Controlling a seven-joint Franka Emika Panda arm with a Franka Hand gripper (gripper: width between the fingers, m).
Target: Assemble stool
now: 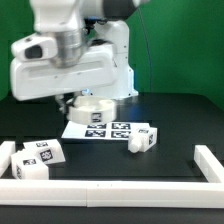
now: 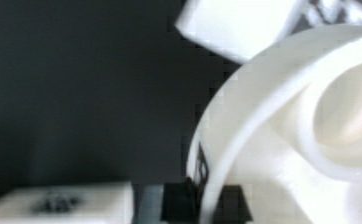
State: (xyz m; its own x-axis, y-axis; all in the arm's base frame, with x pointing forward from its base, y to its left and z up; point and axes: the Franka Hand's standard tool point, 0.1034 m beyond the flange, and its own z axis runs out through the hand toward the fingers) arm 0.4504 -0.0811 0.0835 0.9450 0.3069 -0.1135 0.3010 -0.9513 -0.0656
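Hanging right at the rim of the round seat (image 1: 97, 106), the gripper (image 1: 70, 100) has its jaws closed tight; whether they pinch the rim I cannot tell. The seat sits at 12 o'clock of the marker board (image 1: 100, 129), with one leg (image 1: 141, 139) at 4 o'clock and a second leg (image 1: 40, 158) at 8 o'clock.

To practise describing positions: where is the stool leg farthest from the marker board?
Exterior view, lower left: the leg lies on the black table in the corner of the white frame rail, left of the marker board.
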